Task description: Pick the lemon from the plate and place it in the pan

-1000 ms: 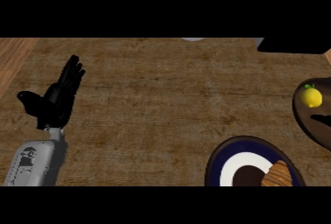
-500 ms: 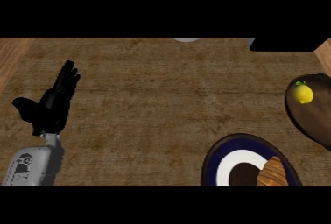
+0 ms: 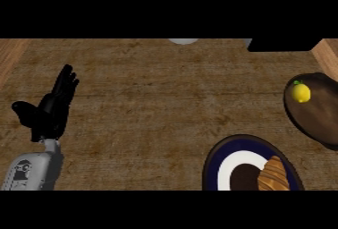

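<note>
A yellow lemon (image 3: 301, 93) lies in the dark brown pan (image 3: 317, 117) at the right edge of the head view. A dark blue plate (image 3: 228, 154) with white and brown rings sits at the lower right and carries a croissant (image 3: 272, 174). My left hand (image 3: 51, 108) rests open at the left of the counter, fingers straight and pointing up, far from the lemon and the plate. My right hand does not show.
A black block (image 3: 278, 44) and a pale round thing (image 3: 183, 41) sit at the far edge of the counter. Lighter wooden edges (image 3: 328, 56) border the counter at the left and right.
The view has shifted, so the pan, lemon and plate now lie further left in the picture. The left hand keeps its open pose.
</note>
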### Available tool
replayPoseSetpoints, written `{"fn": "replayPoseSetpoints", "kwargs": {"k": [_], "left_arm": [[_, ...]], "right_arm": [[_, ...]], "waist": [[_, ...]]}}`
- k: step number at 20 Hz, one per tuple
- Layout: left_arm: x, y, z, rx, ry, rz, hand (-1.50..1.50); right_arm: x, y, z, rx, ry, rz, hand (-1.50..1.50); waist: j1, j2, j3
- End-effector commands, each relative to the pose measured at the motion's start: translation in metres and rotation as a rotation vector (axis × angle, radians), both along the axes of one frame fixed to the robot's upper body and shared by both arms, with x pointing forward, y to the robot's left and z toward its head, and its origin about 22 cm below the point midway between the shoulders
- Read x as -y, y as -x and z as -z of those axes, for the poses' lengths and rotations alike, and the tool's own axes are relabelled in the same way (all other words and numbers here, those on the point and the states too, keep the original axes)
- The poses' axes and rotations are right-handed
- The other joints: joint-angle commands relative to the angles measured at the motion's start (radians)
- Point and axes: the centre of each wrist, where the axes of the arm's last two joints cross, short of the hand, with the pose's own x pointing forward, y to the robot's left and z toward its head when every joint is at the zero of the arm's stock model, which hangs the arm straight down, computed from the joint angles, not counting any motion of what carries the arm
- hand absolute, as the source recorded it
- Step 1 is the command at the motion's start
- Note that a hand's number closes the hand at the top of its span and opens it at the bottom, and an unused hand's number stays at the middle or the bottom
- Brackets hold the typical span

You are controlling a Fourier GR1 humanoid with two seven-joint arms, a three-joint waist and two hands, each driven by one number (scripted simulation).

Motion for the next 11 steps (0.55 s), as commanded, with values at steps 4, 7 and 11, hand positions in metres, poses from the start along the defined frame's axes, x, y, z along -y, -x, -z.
{"fn": "replayPoseSetpoints", "kwargs": {"k": [4,7,11], "left_arm": [[-0.014,0.006,0.011,-0.006,0.004,-0.034,0.0],[-0.015,0.002,-0.005,0.005,-0.011,-0.016,0.0],[-0.012,0.006,0.003,0.017,-0.011,-0.011,0.0]], "right_arm": [[0.016,0.057,0.004,0.116,-0.075,-0.145,-1.5],[0.029,0.073,-0.018,0.065,-0.08,-0.158,-1.5],[0.023,0.067,-0.013,0.043,-0.008,-0.158,-1.5]], "waist": [[-0.017,-0.004,-0.002],[-0.02,-0.006,-0.003],[-0.008,-0.002,-0.003]]}}
